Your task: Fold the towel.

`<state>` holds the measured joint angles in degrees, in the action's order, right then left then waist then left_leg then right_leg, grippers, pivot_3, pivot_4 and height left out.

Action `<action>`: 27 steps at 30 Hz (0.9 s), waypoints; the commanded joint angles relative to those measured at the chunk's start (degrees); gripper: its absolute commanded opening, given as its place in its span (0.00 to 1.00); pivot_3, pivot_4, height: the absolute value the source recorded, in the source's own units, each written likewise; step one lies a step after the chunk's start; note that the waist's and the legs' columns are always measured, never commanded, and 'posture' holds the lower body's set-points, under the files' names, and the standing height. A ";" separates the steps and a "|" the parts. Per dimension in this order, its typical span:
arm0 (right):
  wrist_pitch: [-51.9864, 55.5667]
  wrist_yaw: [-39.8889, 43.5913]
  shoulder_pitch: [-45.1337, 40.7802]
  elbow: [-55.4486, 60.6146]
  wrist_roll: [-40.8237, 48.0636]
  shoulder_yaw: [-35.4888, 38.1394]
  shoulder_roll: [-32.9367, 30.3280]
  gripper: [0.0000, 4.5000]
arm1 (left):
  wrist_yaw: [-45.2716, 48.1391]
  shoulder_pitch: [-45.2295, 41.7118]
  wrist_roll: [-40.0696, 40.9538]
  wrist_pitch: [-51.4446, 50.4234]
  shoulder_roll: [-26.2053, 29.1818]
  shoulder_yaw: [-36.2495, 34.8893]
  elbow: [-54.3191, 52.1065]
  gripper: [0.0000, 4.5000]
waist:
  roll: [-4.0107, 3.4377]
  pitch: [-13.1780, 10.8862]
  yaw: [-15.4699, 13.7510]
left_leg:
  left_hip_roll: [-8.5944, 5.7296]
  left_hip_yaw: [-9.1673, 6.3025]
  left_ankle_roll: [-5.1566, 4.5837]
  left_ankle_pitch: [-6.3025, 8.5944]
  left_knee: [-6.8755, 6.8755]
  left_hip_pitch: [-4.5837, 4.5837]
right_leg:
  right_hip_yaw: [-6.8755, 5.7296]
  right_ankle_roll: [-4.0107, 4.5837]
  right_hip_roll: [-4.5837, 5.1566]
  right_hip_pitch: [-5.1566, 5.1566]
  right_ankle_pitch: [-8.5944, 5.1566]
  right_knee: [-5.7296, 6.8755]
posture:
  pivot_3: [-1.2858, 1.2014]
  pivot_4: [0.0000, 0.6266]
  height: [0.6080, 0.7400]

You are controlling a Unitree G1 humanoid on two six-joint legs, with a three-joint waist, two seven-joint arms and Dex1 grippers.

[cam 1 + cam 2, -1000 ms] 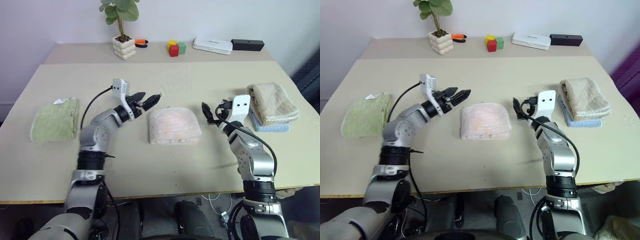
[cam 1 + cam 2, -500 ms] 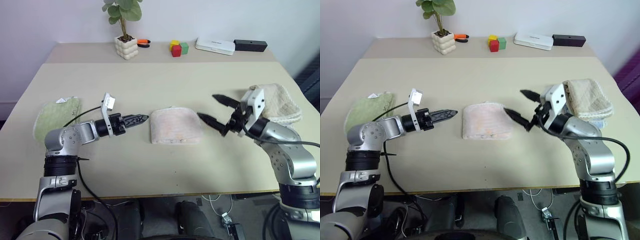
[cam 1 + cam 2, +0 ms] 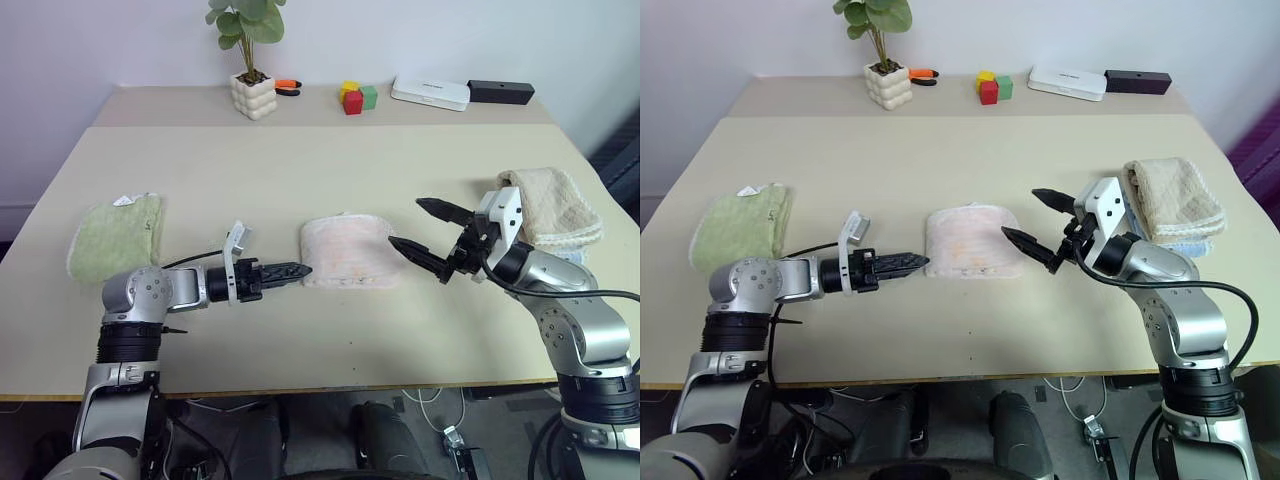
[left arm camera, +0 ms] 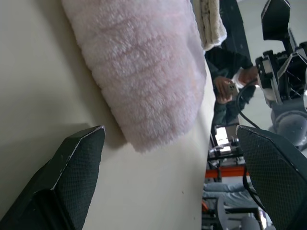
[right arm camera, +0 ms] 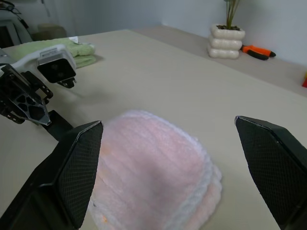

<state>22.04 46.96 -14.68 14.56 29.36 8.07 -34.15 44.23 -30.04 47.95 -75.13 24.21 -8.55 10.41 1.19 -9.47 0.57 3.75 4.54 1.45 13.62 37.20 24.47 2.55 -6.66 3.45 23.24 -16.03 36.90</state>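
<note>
The towel, pale pink and fluffy, lies folded into a small pad at the middle of the table. My left gripper lies low over the table, pointing right at the towel's near left corner, just short of it. The left wrist view shows its fingers wide apart and empty, with the towel beyond them. My right gripper hovers just right of the towel, open and pointing left at it. In the right wrist view the towel lies between its fingers.
A folded green towel lies at the left. A folded beige towel sits on a blue one at the right edge. Along the back stand a potted plant, coloured blocks, a white box and a black box.
My left gripper has sunk and drawn back toward the front edge, rolling as it went. My right gripper swung round to point left at the towel, then held still.
</note>
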 commanded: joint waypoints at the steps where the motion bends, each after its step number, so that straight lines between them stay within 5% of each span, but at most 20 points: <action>1: -1.44 -0.57 -0.33 2.53 -0.17 0.44 0.11 0.99 | -4.05 -0.50 -2.31 3.10 -2.49 -0.74 1.78 1.00 | -0.01 0.01 -0.06 | 0.00 0.00 0.00 0.00 0.00 0.00 | 0.00 0.00 0.00 0.00 0.00 0.01 | 0.52 0.24 0.96; 22: -1.82 -2.49 -1.38 2.37 -1.17 -0.45 0.42 0.99 | -15.71 -7.58 -4.42 -0.48 -16.95 -2.33 13.47 1.00 | -0.02 0.11 -1.44 | -0.17 -0.17 -0.01 0.00 0.26 -0.13 | -0.07 0.15 0.12 -0.38 -0.08 -0.01 | 0.52 0.24 0.96; 27: -1.57 -2.70 -1.02 2.81 -1.09 -0.05 -0.09 1.00 | -17.41 -9.85 -4.48 -0.67 -18.33 -4.07 16.41 0.51 | -0.01 0.10 -1.33 | -0.17 -0.18 -0.02 0.01 0.23 -0.11 | -0.08 0.12 0.12 -0.37 -0.06 -0.06 | 0.52 0.24 0.96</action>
<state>21.12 44.37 -15.13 14.57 28.10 7.14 -33.73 27.75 -40.22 44.38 -74.44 6.86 -13.58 25.09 1.18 -9.37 -0.75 3.58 4.36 1.43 13.63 37.40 24.37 2.47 -6.58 3.57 22.88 -16.07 36.81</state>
